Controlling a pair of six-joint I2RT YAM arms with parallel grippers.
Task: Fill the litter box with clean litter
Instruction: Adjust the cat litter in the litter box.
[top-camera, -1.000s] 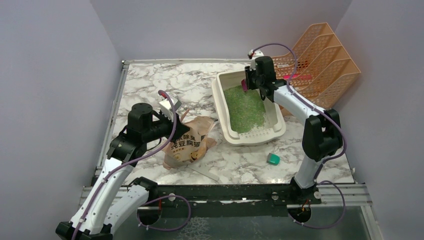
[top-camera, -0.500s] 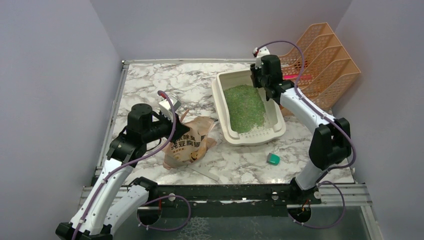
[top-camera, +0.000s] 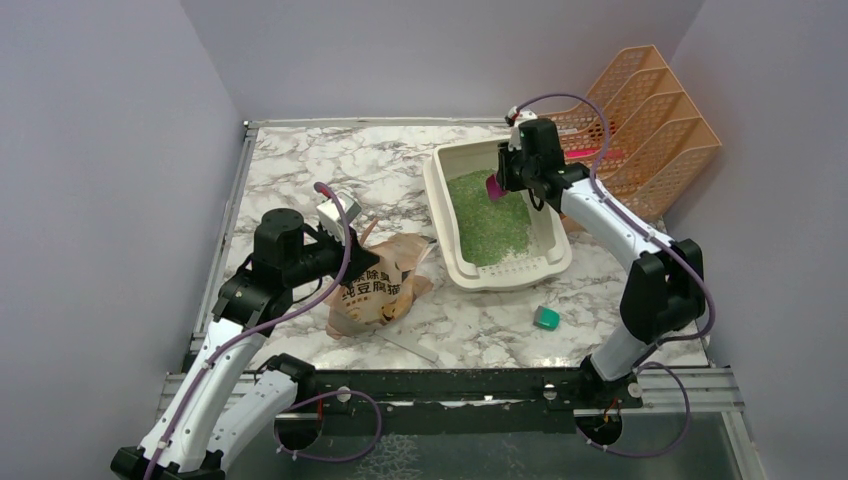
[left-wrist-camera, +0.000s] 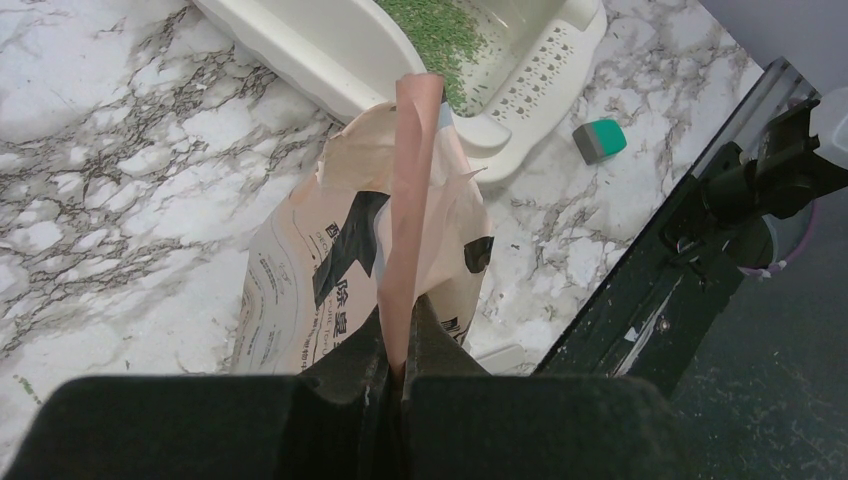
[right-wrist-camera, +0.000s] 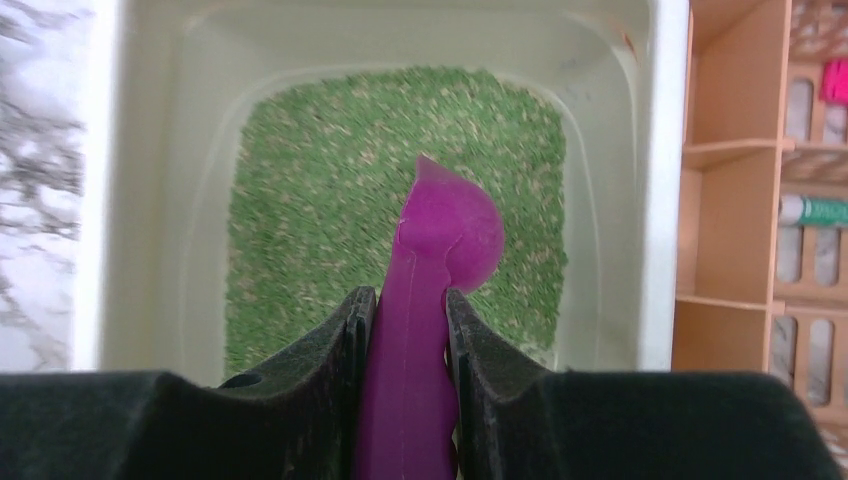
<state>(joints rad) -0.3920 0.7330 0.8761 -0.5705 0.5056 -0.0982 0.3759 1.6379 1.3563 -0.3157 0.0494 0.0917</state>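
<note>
The cream-white litter box (top-camera: 440, 205) stands right of centre, and shows in the right wrist view (right-wrist-camera: 110, 200). Green clean litter (top-camera: 488, 218) covers its floor (right-wrist-camera: 320, 220). My right gripper (top-camera: 503, 180) is shut on the handle of a magenta scoop (right-wrist-camera: 425, 280), held above the litter at the box's far end; the scoop's bowl looks empty. My left gripper (top-camera: 345, 238) is shut on the folded top edge of the tan paper bag (left-wrist-camera: 410, 200), which stands on the table left of the box (left-wrist-camera: 300, 50).
An orange mesh file rack (top-camera: 640, 120) stands behind and to the right of the box, touching it. A small teal block (top-camera: 546, 318) lies on the marble near the front right. Purple walls close in three sides.
My right gripper swung with the scoop: it rose toward the box's far right corner, then came back left over the litter. The left arm and bag have not moved.
</note>
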